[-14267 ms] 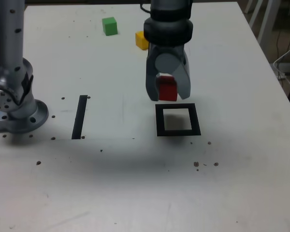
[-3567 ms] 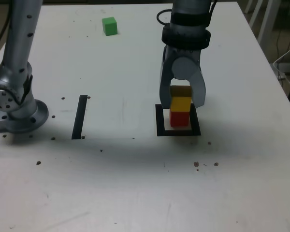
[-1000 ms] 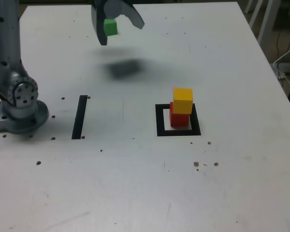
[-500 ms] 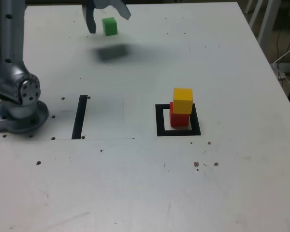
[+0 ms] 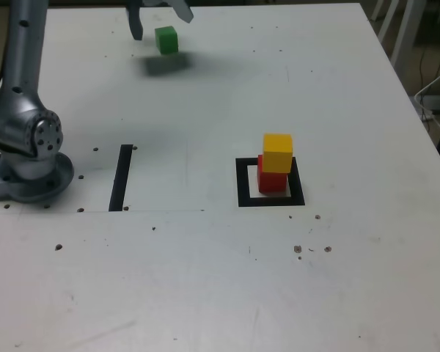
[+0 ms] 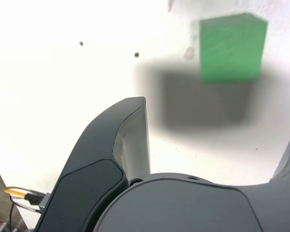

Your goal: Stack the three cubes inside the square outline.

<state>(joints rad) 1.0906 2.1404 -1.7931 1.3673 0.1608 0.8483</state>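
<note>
White tabletop [image 5: 205,279], speckled with small dark marks, is carrying a two-block stack and one loose block.

At the table's 12 o'clock the green block [image 5: 166,39] is sitting alone, well apart from the yellow block [image 5: 277,152] resting on the red block [image 5: 271,179] inside the black square [image 5: 242,183]. The gripper [image 5: 160,10] is hovering over the green block, fingers spread wide and gripping nothing. The block is looking light, rigid and smooth, so pinching two opposite flat faces squarely should be holding it best.
</note>
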